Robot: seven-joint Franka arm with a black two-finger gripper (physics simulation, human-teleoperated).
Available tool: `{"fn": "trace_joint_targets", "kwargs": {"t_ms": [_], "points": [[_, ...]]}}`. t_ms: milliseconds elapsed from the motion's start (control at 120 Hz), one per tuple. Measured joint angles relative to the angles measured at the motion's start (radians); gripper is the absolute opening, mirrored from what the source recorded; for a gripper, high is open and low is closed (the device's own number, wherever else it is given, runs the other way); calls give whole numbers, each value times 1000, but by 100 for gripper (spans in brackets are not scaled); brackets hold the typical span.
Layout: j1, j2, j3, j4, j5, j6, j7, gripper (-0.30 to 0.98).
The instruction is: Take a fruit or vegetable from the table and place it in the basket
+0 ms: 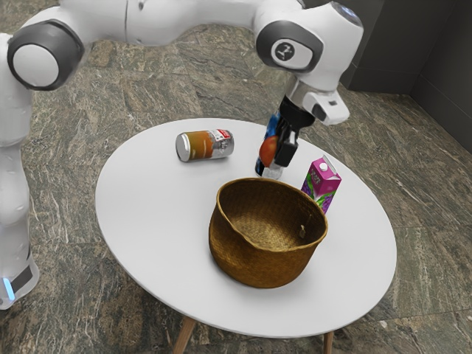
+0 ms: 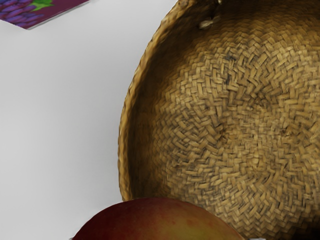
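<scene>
The basket (image 1: 258,264) is golden-brown with woven patterning; the fruit (image 2: 160,220) is dark red shading to yellow; the carton (image 1: 320,182) is magenta with purple grapes; the desk (image 1: 147,221) is white.

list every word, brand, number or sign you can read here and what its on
Nothing can be read for certain.
Purple carton: pale marks, too small to read.
Can lying on its side: red and white marks, too small to read.
Badge on the arm: a symbol, too small to make out.
</scene>
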Motion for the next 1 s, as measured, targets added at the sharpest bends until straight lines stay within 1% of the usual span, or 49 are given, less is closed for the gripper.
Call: {"fn": "trace_joint_targets", "kwargs": {"t_ms": [175, 283, 392, 475, 550, 600, 750, 783, 817, 850, 892, 925, 958, 1000], "points": [[94, 100, -186, 19, 49, -25, -48, 35], [128, 156, -252, 16, 74, -12, -76, 35], [136, 194, -334, 12, 114, 18, -101, 35], [138, 201, -350, 8, 131, 36, -120, 35], [139, 202, -349, 7, 135, 46, -134, 48], [139, 202, -347, 6, 136, 51, -142, 54], [125, 198, -332, 6, 139, 61, -163, 64], [110, 192, -308, 7, 139, 62, -166, 65], [67, 162, -236, 12, 139, 63, -164, 66], [-9, 109, -112, 14, 137, 64, -156, 66], [-168, 22, 148, 6, 119, 66, -141, 67], [-257, -22, 313, -4, 107, 73, -125, 67], [-289, -53, 418, -26, 98, 88, -108, 67], [-271, -74, 481, -43, 88, 109, -87, 68]]}}
